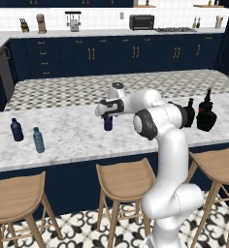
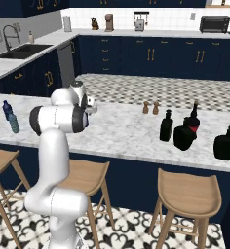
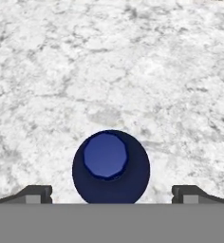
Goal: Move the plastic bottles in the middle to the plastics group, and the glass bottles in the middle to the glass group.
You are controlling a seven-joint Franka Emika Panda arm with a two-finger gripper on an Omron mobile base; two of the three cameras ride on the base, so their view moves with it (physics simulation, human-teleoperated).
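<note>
A small navy-blue plastic bottle (image 1: 108,124) stands in the middle of the marble counter. My gripper (image 1: 106,115) hangs open directly over it. In the hand view I look straight down on the bottle's cap (image 3: 106,155), and the gripper (image 3: 112,194) has one fingertip on each side, both clear of the bottle. The plastics group stands at the left: a navy bottle (image 1: 16,130) and a teal-grey bottle (image 1: 38,140). To the right are the black glass bottles (image 2: 166,125) (image 2: 184,136), a red-labelled dark bottle (image 2: 193,119) and another squat black bottle (image 2: 226,144).
Two small brown shakers (image 2: 150,107) stand farther back on the counter (image 1: 73,140). Wooden stools (image 1: 126,181) line its near edge. Bare marble lies between the middle bottle and the plastics group. My own arm hides part of one black bottle (image 1: 189,114) in the left base view.
</note>
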